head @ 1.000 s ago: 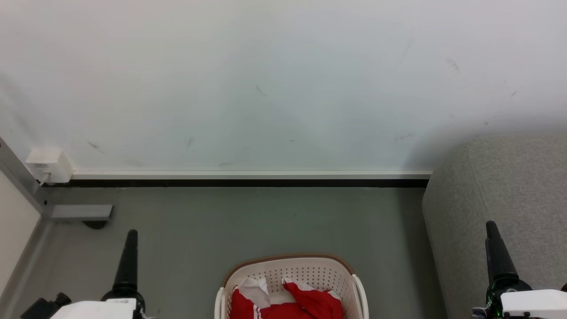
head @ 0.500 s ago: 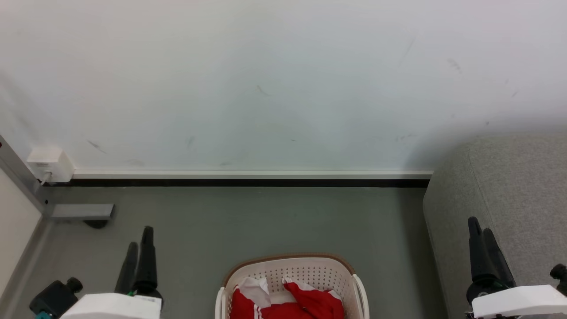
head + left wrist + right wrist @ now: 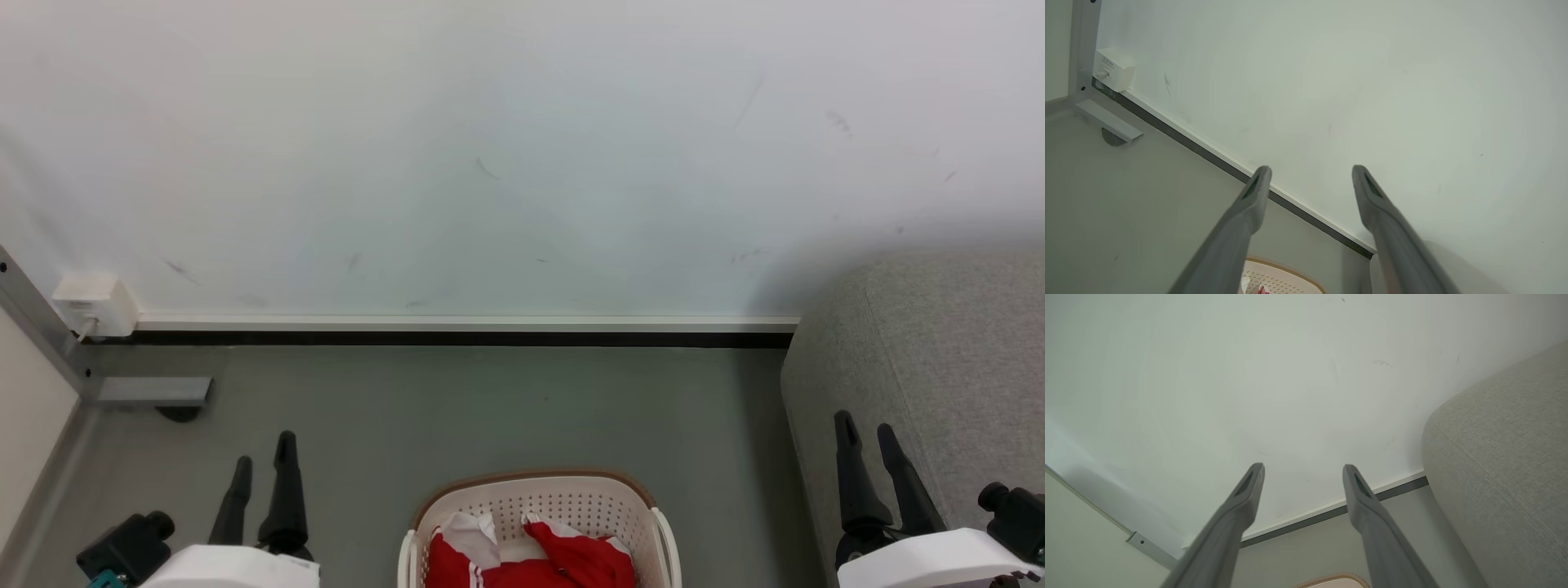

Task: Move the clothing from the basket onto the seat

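Clothing [image 3: 571,562] in basket [image 3: 555,502], bottom centre | left gripper [image 3: 264,449] lower left, fingers spread, empty | right gripper [image 3: 864,423] lower right, likewise

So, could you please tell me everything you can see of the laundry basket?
The basket is cream-white plastic, rounded, with a thin brown rim, rows of small holes in its wall and white handles at both sides. It stands upright on the grey floor, at the bottom edge of the head view, which cuts off its near part. The red and white clothing lies crumpled inside, against its wall. Nothing else touches the part in view.
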